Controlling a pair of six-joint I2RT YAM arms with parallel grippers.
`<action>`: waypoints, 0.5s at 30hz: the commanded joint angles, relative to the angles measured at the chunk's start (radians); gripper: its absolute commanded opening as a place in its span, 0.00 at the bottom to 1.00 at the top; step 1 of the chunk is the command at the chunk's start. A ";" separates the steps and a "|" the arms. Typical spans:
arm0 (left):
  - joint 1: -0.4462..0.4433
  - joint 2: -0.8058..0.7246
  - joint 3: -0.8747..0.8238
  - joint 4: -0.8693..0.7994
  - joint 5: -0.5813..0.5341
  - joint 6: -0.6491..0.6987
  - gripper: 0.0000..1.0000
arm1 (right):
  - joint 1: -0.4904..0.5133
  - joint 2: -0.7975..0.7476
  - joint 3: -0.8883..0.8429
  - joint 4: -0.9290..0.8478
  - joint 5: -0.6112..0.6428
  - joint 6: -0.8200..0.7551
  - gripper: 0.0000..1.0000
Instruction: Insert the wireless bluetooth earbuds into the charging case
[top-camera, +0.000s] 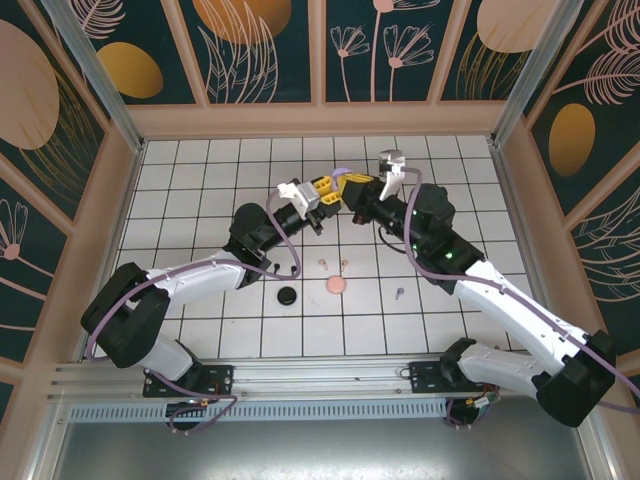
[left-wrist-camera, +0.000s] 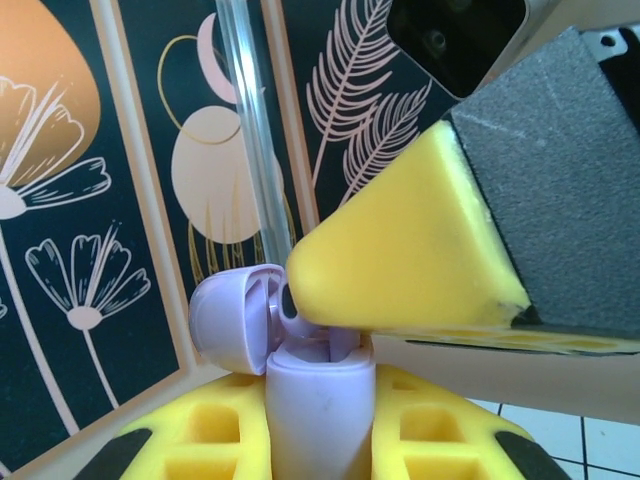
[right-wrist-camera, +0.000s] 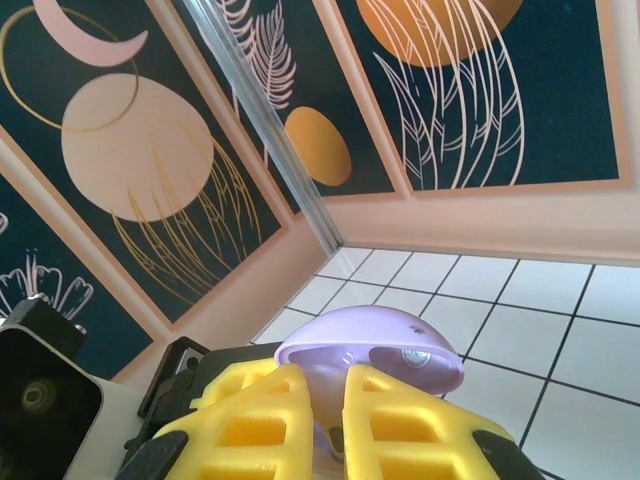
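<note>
Left fingers clamp the open lilac case; right fingers narrow, I can't tell on what. White tiles, floral walls, pink disc at six o'clock.

I count two arms, the left arm and the right arm. Each has one gripper, so there are two: the left gripper and the right gripper. There is one case, lilac. At least five earbuds can be seen: one pink earbud, a second pink earbud, two black earbuds and one lilac earbud. There are two discs: one black disc and one pink disc.
</note>
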 joint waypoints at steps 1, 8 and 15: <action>-0.010 -0.014 0.039 0.045 0.030 0.007 0.00 | 0.033 0.054 0.062 -0.134 -0.048 -0.069 0.11; -0.011 -0.006 0.022 0.057 0.015 -0.003 0.00 | 0.036 0.052 0.142 -0.169 0.015 -0.039 0.41; -0.010 0.005 -0.019 0.132 -0.030 -0.042 0.00 | 0.030 -0.044 0.250 -0.321 0.168 0.049 0.66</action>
